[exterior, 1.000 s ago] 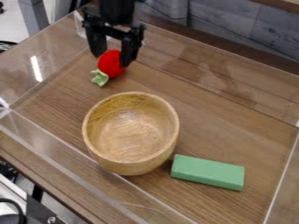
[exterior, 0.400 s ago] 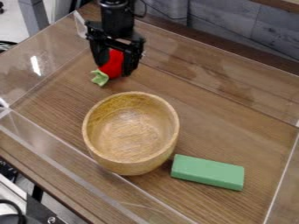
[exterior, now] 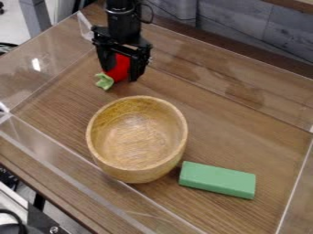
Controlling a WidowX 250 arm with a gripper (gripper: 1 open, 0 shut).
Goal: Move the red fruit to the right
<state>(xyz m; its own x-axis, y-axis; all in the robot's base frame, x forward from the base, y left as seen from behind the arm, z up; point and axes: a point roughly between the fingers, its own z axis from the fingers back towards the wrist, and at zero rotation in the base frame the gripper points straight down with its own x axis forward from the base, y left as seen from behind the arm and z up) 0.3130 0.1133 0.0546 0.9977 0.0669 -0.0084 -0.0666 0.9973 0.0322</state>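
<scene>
The red fruit (exterior: 116, 67) lies on the wooden table at the far left, its green leafy cap (exterior: 105, 81) pointing toward the front left. My black gripper (exterior: 123, 66) points straight down over it, open, with one finger on each side of the red body. The fingers straddle the fruit low near the table; whether they touch it I cannot tell. Part of the fruit is hidden behind the fingers.
A round wooden bowl (exterior: 137, 137) stands in the middle, just in front of the fruit. A flat green rectangular block (exterior: 218, 179) lies at the front right. Clear plastic walls (exterior: 25, 69) enclose the table (exterior: 232, 110) on all sides.
The gripper has come down around the red fruit, from hovering above it to straddling it. The fruit, the bowl and the green block have stayed in place.
</scene>
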